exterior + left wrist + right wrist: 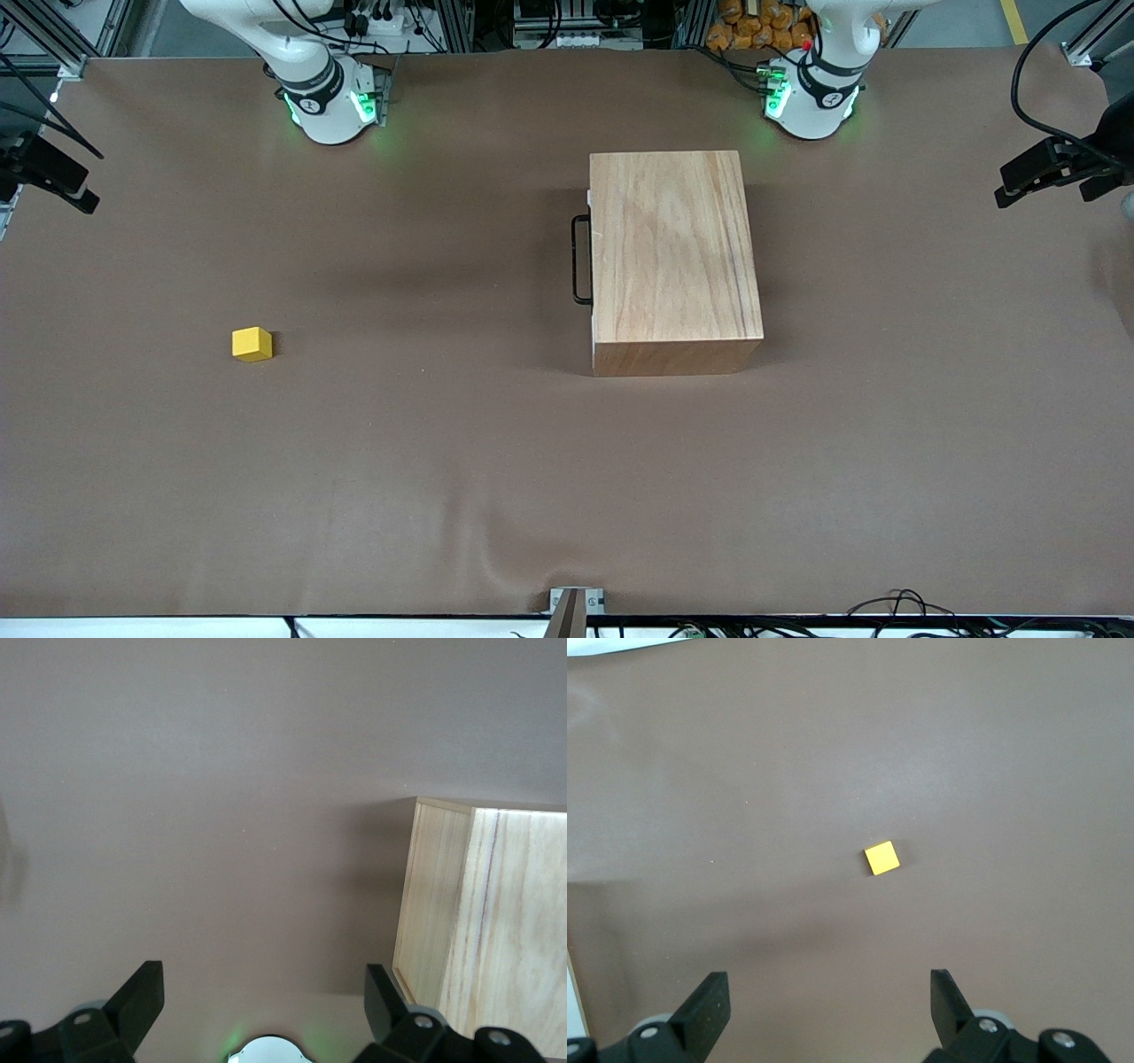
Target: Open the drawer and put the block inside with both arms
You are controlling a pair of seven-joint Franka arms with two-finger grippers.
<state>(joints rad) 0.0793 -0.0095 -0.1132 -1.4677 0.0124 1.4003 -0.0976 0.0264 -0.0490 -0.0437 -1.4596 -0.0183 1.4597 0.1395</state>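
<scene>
Yellow block [252, 344], lower left of frame: light, rigid, graspable across flat sides; both tools' fingers [709, 1005] apart, empty.

We count one wooden box [675, 252] with one black handle [580, 260] on its drawer front, one yellow block [252, 344] toward the right arm's end from that box — and two arms, each base green-lit.
</scene>
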